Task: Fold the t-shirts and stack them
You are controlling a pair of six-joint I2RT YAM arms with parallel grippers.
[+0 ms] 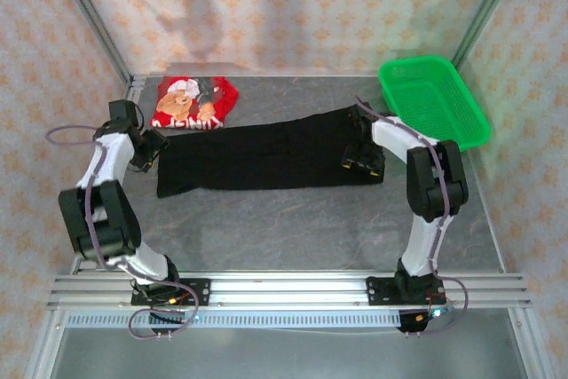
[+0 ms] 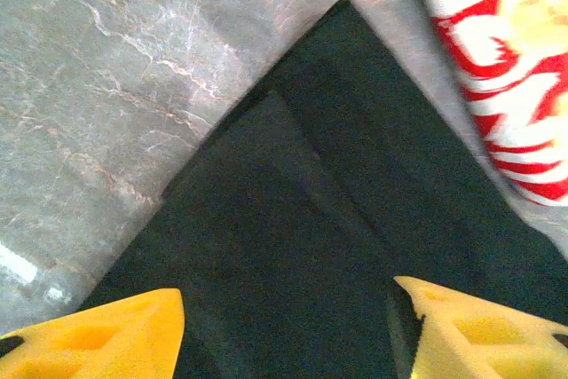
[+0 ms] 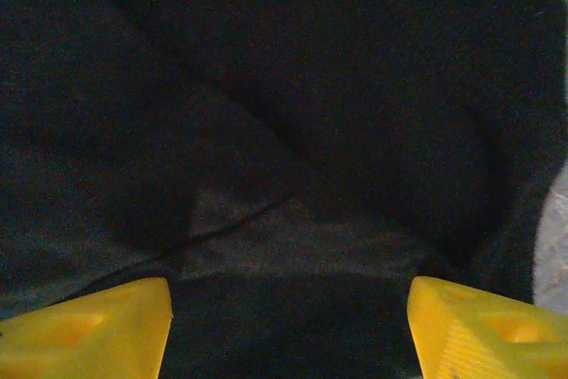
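Black t-shirt [image 1: 266, 157]: long folded strip, flat on table [image 1: 293, 219].
Left gripper [image 2: 286, 295]: jaws apart, empty, over black t-shirt's left end.
Red t-shirt [image 1: 197, 102]: just behind black t-shirt's left end.
Right gripper [image 3: 288, 283]: jaws apart, empty, over its right end.
Green basket [image 1: 417, 61]: beyond that right end.

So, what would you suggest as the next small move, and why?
Probably close the open right gripper on the right end of the black t-shirt, to fold it leftward: the shirt lies as a long strip, and the left gripper is open too.
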